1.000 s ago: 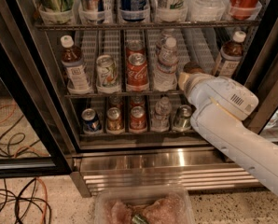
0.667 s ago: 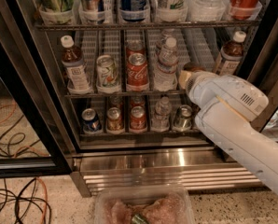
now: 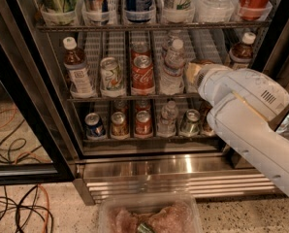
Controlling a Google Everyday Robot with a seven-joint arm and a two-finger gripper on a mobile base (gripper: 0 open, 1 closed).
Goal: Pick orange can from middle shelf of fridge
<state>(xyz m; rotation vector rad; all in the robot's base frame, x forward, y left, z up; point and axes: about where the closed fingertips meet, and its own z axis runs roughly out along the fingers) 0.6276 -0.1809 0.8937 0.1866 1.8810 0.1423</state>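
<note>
A black-framed glass-door fridge [image 3: 149, 170] fills the frame. A white robot arm enters from the lower right and reaches up and left to the middle shelf [image 3: 101, 99]. Its gripper [image 3: 192, 75] sits right of centre, in the lane just right of a clear water bottle [image 3: 172, 67]. The wrist hides the jaws, so it is not possible to tell whether they are open or closed.

The orange can [image 3: 204, 62] appears to be in that same lane. Only a thin orange-brown sliver shows above the wrist.

The step in hand looks like lifting the gripped can out. It would go best with the jaws centred on the can's body and the grip firm before any pull. The can would then need a slight lift over the shelf's front lip before coming straight out along its lane.

Room is tight. The water bottle is just beside the gripper on the left, and a brown bottle [image 3: 241, 50] stands near on the right. The upper rack [image 3: 149, 27] hangs close above. The black frame at the right edge is near the arm. The open space lies toward the viewer, in front of the shelves. The red Coca-Cola can [image 3: 142, 72] further left is not the target.
</note>
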